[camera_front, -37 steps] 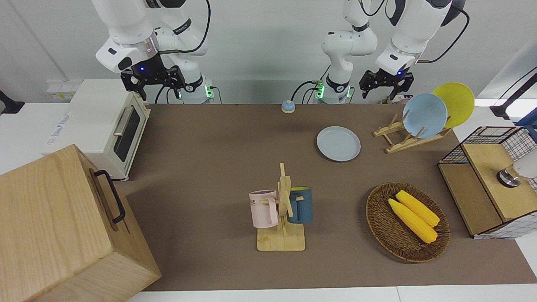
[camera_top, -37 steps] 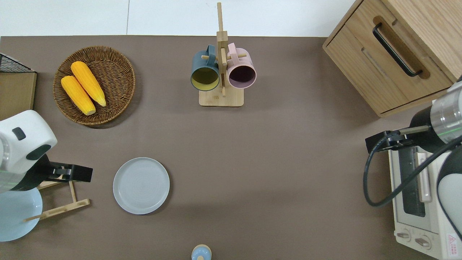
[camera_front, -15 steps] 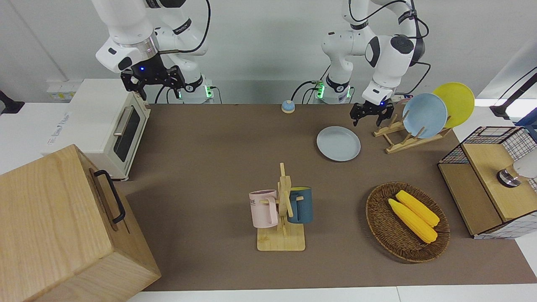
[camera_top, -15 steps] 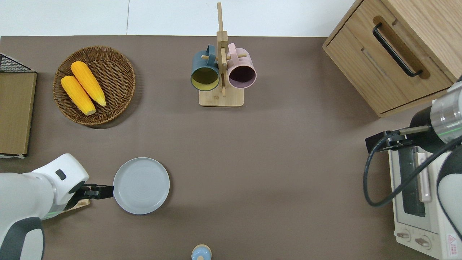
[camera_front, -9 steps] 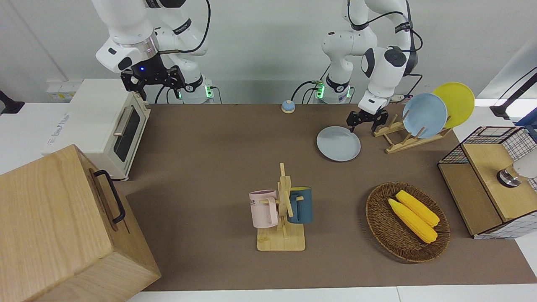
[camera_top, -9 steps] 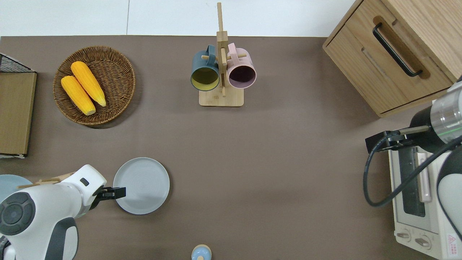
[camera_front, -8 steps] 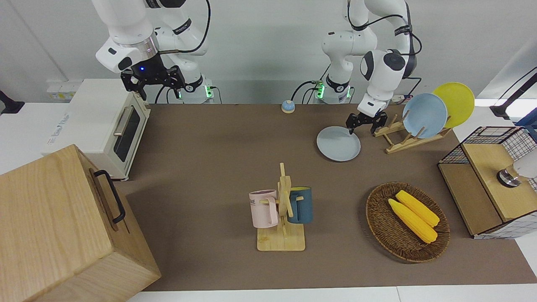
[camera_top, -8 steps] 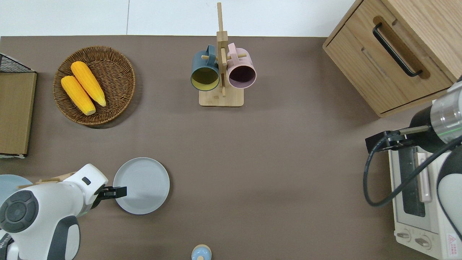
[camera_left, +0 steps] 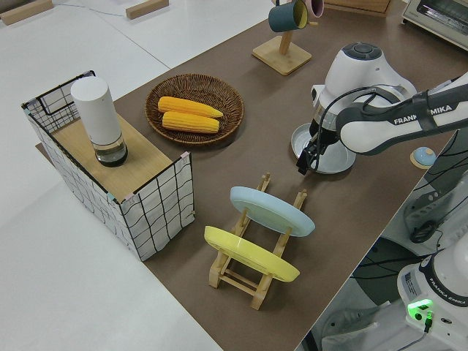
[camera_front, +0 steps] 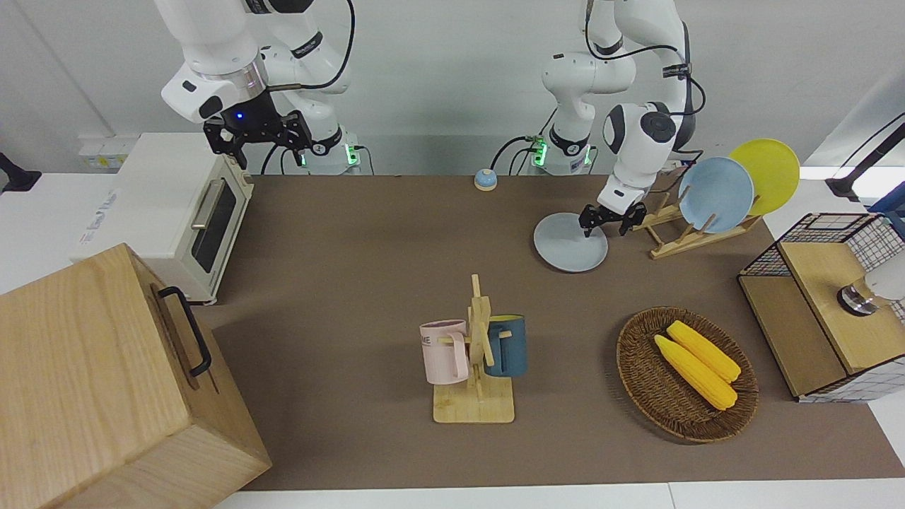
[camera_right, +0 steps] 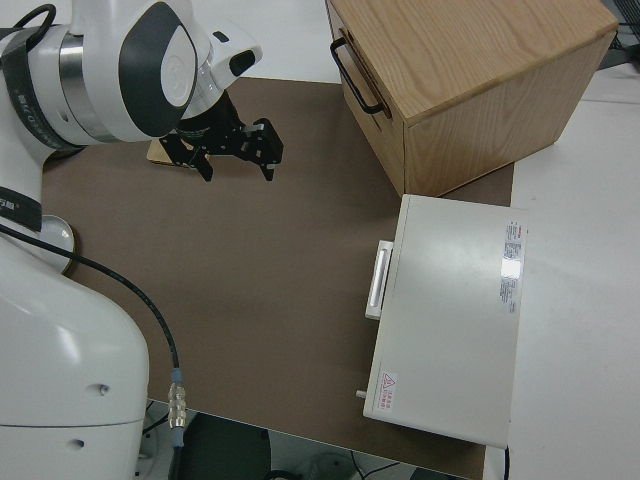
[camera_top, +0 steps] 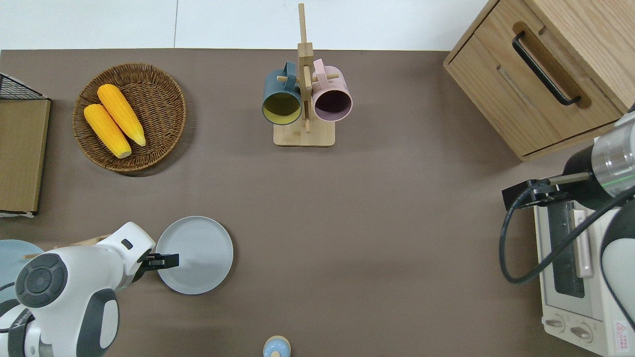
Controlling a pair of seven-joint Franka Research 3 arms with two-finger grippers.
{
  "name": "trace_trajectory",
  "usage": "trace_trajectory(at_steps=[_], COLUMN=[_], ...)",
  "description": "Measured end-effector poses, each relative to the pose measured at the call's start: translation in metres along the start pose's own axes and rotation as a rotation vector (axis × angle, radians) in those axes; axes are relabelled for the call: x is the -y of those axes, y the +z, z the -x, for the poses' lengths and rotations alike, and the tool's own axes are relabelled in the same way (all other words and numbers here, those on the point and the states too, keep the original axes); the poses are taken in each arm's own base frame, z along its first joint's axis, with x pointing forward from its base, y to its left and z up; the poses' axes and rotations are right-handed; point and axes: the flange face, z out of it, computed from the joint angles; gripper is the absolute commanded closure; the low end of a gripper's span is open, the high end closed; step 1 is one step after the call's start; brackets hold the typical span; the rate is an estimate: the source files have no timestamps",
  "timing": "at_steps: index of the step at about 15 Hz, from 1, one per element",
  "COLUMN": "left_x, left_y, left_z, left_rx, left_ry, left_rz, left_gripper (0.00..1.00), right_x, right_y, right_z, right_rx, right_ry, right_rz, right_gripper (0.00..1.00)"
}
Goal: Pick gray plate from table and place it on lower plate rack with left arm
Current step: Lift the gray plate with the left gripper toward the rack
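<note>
The gray plate (camera_front: 565, 247) lies flat on the table (camera_front: 353, 247), beside the low end of the light-wood plate rack (camera_front: 672, 237). It also shows in the overhead view (camera_top: 198, 253) and the left side view (camera_left: 333, 157). My left gripper (camera_front: 603, 226) is open and low at the plate's rim on the rack side, one finger over the plate; it also shows from overhead (camera_top: 166, 260). It holds nothing. The rack's upper slots hold a light blue plate (camera_front: 715, 194) and a yellow plate (camera_front: 767, 173). My right gripper (camera_front: 258, 138) is parked and open.
A mug stand with two cups (camera_front: 475, 353) stands mid-table. A wicker basket with corn (camera_front: 686, 371) and a wire crate (camera_front: 827, 304) sit toward the left arm's end. A toaster oven (camera_front: 184, 212) and a wooden cabinet (camera_front: 92, 382) sit toward the right arm's end. A small bell (camera_front: 485, 179) is near the robots.
My left arm has come down from above the rack to the gray plate's rim and edged over it. The plate has not moved. The right arm is still.
</note>
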Motion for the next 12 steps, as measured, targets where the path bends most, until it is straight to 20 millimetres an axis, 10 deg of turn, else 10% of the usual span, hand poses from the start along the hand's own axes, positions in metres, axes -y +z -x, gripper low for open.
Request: trace_trajectory(at_steps=[8, 12], left_x=[0.0000, 0.0022], left_y=[0.0116, 0.0091], left_z=[-0.0014, -0.0042], left_rx=[0.011, -0.006], left_ry=[0.000, -0.005], left_rz=[0.000, 0.000], left_gripper=[1.00, 1.00], right_x=[0.0000, 0.0000], right_y=[0.0000, 0.0000], right_z=[0.0000, 0.0000], right_rx=[0.000, 0.000], right_ry=[0.000, 0.000], right_rz=[0.000, 0.000], right_gripper=[0.017, 0.017])
